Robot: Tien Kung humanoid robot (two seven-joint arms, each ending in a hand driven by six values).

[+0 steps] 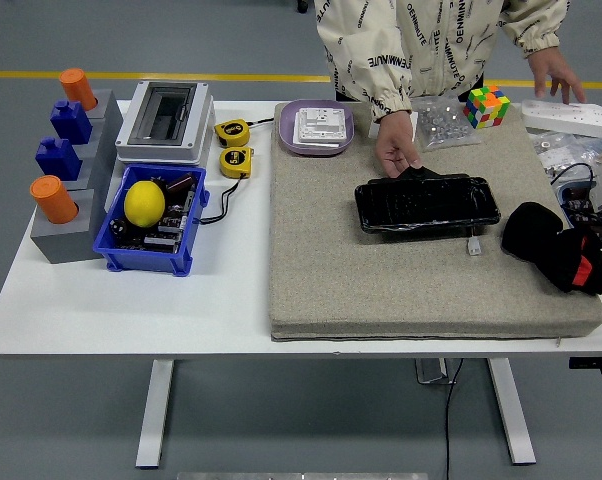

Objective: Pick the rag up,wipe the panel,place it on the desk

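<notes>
Beige mat (pixel 381 280) (person's hand (pixel 396 152) at black panel (pixel 427 204))

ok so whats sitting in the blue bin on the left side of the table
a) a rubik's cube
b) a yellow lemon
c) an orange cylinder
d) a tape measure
b: the yellow lemon lies inside the blue bin, on top of some small dark parts.

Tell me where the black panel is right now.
In the head view, the black panel lies on the beige mat, right of centre. A person's hand touches its far-left corner, and a black cloth bundle rests just to its right.
</notes>
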